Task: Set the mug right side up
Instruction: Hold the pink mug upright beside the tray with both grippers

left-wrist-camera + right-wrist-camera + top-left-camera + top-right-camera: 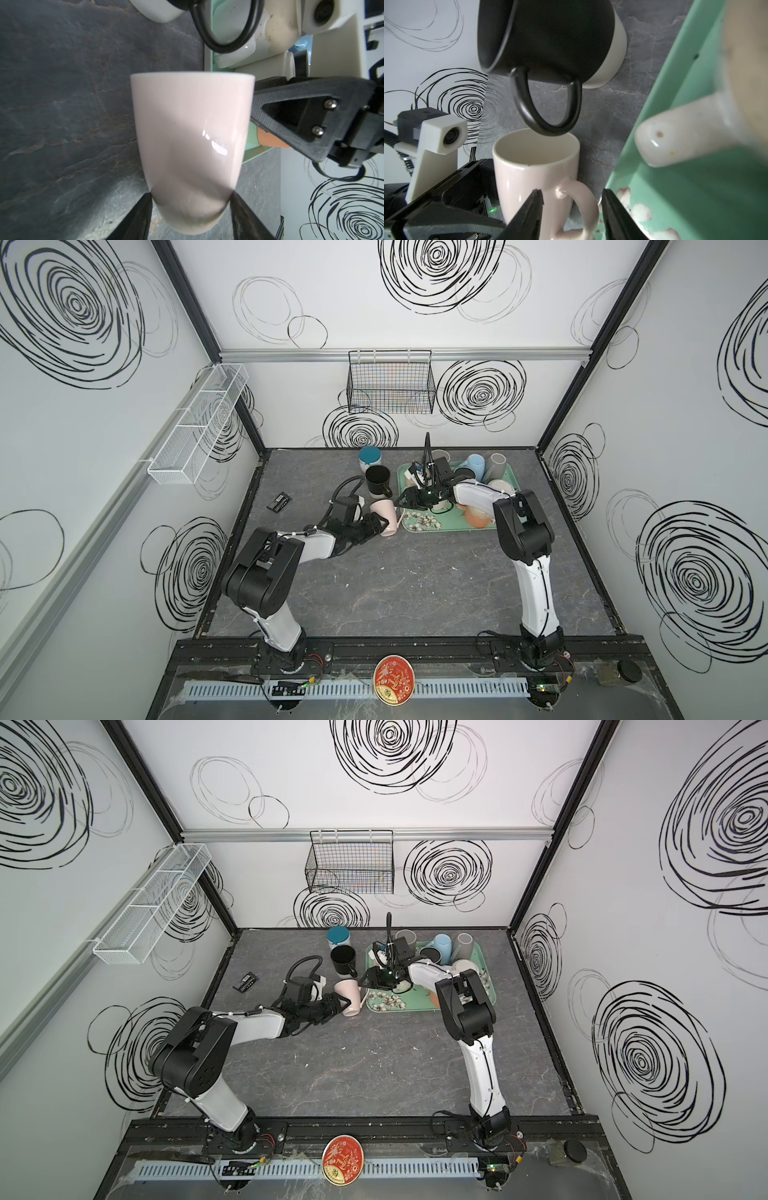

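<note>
Mug first: the pink mug (pixel 384 515) sits in my left jaws. Those jaws are squeezed on its round bottom end, one on each side, and both press right on it. The mug is not standing up. It lies on its side, with the open end pointing away from my left jaws. I cannot tell if it touches the bench (pixel 415 593) under my left jaws or hangs just over it.

The mug's handle (pixel 581 199) sticks out toward my right jaws. My right jaws are spread apart, with one on each side of the handle. They do not pinch it; I see a thin gap next to each one. Nothing is held in them.

Just past the open end of the pink mug, away from my left jaws, stands a black mug (pixel 377 481). It is right side up on the bench, and its handle points back at the pink mug. A green tray (pixel 455 524) lies on the bench under and beside my right jaws. More cups (pixel 476 466) are on it, near my right jaws.
</note>
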Robot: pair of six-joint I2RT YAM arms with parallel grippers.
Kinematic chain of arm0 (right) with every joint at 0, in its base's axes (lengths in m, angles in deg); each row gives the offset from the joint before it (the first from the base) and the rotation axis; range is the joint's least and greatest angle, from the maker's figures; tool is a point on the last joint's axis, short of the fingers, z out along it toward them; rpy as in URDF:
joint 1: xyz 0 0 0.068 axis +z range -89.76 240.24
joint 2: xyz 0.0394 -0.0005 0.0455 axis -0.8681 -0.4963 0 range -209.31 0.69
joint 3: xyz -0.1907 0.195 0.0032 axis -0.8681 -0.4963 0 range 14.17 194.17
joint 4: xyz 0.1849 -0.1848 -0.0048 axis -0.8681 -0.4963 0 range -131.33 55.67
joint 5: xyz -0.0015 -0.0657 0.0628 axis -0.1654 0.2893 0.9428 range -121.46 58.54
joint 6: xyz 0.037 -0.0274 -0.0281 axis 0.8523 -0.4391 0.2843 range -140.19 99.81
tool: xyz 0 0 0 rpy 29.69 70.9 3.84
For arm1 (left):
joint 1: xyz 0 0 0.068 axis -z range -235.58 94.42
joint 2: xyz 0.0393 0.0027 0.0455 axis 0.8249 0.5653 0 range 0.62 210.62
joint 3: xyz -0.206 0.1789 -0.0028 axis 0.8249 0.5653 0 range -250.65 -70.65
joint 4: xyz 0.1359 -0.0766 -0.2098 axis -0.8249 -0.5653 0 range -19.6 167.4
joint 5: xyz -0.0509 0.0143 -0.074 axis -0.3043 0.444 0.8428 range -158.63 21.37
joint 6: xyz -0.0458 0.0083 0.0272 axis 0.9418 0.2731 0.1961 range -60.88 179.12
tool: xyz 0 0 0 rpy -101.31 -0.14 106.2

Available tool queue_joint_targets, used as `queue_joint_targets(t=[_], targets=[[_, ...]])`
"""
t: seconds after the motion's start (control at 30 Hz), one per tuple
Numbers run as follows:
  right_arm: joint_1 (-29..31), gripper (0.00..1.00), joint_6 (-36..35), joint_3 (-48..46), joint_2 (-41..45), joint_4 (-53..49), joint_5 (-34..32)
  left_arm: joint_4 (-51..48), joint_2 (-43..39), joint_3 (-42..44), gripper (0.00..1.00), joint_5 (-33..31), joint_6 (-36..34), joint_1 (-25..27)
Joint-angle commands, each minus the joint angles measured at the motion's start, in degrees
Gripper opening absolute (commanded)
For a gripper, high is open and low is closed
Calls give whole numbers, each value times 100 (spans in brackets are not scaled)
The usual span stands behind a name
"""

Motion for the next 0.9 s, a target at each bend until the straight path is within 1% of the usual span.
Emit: queue_joint_targets(t=[0.0,0.1,0.23,0.43,0.6,0.77,0.83,0.87], targets=[[13,49,-125,183,-154,-127,364,-1092,364,128,60,-357,-220,-95],[25,46,-135,185,-173,-115,625,-1126,391,106,60,-343,-268,-101],[23,39,-211,199,-147,-230,805,-1204,391,80,60,-374,-330,-118],[36,26,-426,172,-93,-472,1019,-1378,383,2,60,-427,-470,-123],[98,16,-677,183,-17,-759,1021,-1452,331,-26,60,-449,-515,-136],[183,3,-909,165,141,-976,911,-1487,273,-26,60,-454,-532,-131],[206,0,-962,186,183,-1041,907,-1499,251,-34,61,-462,-541,-132],[226,0,-984,194,201,-1082,907,-1521,229,-34,61,-476,-541,-132]])
